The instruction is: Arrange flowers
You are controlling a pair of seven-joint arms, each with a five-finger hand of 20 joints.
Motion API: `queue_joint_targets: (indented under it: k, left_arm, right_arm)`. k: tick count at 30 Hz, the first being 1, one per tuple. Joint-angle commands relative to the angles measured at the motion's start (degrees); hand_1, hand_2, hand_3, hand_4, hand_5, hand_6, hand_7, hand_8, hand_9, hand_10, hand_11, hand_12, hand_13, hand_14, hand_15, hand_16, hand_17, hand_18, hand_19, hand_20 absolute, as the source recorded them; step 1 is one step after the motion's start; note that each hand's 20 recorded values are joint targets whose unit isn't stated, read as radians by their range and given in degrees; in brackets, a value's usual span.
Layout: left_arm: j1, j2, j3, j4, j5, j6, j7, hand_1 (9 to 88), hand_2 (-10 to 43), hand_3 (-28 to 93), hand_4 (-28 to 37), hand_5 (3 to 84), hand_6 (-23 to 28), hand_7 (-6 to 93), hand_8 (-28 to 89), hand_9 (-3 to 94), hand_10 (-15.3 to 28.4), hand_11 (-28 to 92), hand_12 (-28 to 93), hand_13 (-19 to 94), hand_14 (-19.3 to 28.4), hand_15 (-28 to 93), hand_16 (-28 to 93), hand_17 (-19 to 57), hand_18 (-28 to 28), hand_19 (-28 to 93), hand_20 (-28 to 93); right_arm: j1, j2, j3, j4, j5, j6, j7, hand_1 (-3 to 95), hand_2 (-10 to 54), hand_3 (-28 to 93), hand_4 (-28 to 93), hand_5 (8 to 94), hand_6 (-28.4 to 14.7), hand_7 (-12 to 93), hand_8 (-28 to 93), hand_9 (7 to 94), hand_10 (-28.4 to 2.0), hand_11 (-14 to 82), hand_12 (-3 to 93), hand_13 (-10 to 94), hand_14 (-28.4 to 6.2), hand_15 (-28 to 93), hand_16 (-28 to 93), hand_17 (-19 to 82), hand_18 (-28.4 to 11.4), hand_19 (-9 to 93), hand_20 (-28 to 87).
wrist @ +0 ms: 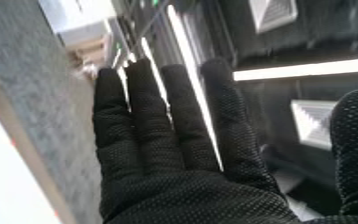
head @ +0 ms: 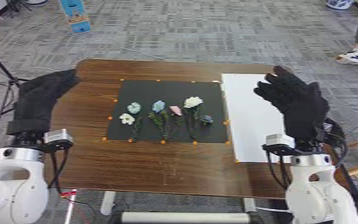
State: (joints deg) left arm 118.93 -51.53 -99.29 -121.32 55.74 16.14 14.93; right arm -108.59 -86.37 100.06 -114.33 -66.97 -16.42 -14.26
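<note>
Right hand (head: pixel 298 107): you have it released, its fingers straight and its thumb spread apart, near the right edge of the brown worktop (head: pixel 149 172). Left hand (head: pixel 42 100): you have it released also, fingers extended, at the left edge of the worktop.

Between your hands, locate the black mat (head: pixel 171 89), with orange markers along its edges. Six flowers lie on it, apart from both hands, most with visible stems toward the near side. Nearest are the dark blue flower (head: pixel 206 120), at the right, and the small white flower (head: pixel 127 119), at the left. Slightly farther, from left to right, you find the pale green flower (head: pixel 134 108), the blue flower (head: pixel 159 106), the pink flower (head: pixel 175 110) and the large cream flower (head: pixel 193 102).

Just beside the mat, on its right, lies the white sheet (head: pixel 248 120). Beyond the worktop is the grey floor (head: pixel 175 40).
</note>
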Motion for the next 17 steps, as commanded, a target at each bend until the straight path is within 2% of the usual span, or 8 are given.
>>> queue_joint_targets:
  k: [1,4,9,12,13,15,16,17]
  left_arm:
    - [1.7,-1.62,1.15,-0.89,0.65,-1.43,-0.26,26.6,2.8,71,-25.3,54.3,3.0,15.6,-8,52.0,13.9,19,12,47,17.2,24,1,9.6,14.0,28,30]
    - [3.2,-2.3,0.62,-1.68,0.34,-0.26,-0.19,26.6,2.8,71,-25.0,54.3,3.0,15.6,-8,52.2,14.0,19,12,48,17.3,26,0,9.3,14.4,30,32]
    - [3.4,-2.5,0.96,-1.86,0.82,-0.83,-0.75,26.3,2.6,71,-24.9,54.3,2.7,15.8,-8,52.4,14.1,20,12,46,16.9,25,0,9.7,12.8,22,27]
    - [3.2,-3.36,1.01,-1.99,1.5,-1.09,-1.03,26.4,2.6,71,-25.1,54.3,2.8,15.9,-8,52.6,14.1,20,12,46,16.7,24,0,9.6,12.9,22,27]
    - [4.3,-3.83,0.49,-2.61,1.5,-0.28,-0.91,26.5,2.6,71,-25.2,54.3,2.8,15.8,-8,52.6,14.0,20,12,46,16.7,24,0,9.6,13.1,24,28]
    - [4.2,-4.55,1.45,-2.97,1.58,3.21,0.02,26.5,2.7,71,-25.1,54.3,2.8,15.8,-8,52.6,14.1,20,12,45,16.7,24,0,9.3,13.4,27,30]
    - [4.5,-5.06,2.13,-3.39,1.11,5.23,0.45,26.4,2.6,71,-25.2,54.2,2.7,16.0,-8,52.5,14.0,21,13,44,16.5,25,1,9.1,13.4,27,30]
    - [5.0,-5.73,2.56,-3.67,0.49,5.82,1.01,26.4,2.6,71,-25.2,54.3,2.6,16.4,-8,53.3,13.8,23,14,45,16.3,31,3,8.5,13.3,28,32]
  right_arm:
    - [4.4,5.8,2.1,1.4,-5.9,-4.9,2.6,10.1,7.5,67,-14,45.5,-3.4,9,-7,53.2,-16.7,7.2,16.4,62,-16.9,20,27,36,-19.3,38,44]
    - [6.6,6.7,3.6,2.4,-13.9,-10.1,0.5,10.0,7.6,67,-14,55.1,-2.2,10,-7,57.2,-15.4,7.8,16.3,54,-17.5,16,27,27,-17.6,13,37]
    - [7.0,6.0,4.7,2.0,-17.0,-12.2,0.4,11.3,7.7,67,-14,56.7,-2.1,11,-8,57.4,-15.3,7.9,16.5,52,-17.3,15,27,27,-16.7,14,39]
    - [7.4,6.2,5.0,1.8,-17.9,-12.2,0.0,12.0,7.7,67,-14,56.7,-2.2,11,-8,57.5,-15.4,8.0,16.8,53,-17.6,16,27,28,-17.0,21,44]
    - [7.7,6.1,4.5,2.0,-18.2,-11.5,0.0,12.2,7.8,67,-14,56.7,-2.3,11,-8,57.6,-15.5,8.0,17.0,54,-17.5,16,28,27,-17.9,27,47]
    - [7.0,5.5,2.7,1.0,-17.1,-6.0,0.3,12.8,8.1,66,-14,56.8,-2.4,11,-8,57.8,-15.7,8.1,17.4,55,-17.4,18,30,25,-19.6,40,52]
    - [5.5,4.5,0.9,-0.5,-15.5,-0.2,2.0,13.2,8.2,66,-15,55.8,-2.7,11,-8,57.8,-15.9,8.1,17.9,55,-17.7,21,30,24,-20.3,45,53]
    - [4.9,4.3,-1.1,-1.1,-13.8,5.0,2.4,13.8,8.8,66,-15,53.0,-3.1,11,-8,57.6,-16.0,8.3,18.8,56,-18.0,25,30,23,-21.0,50,53]
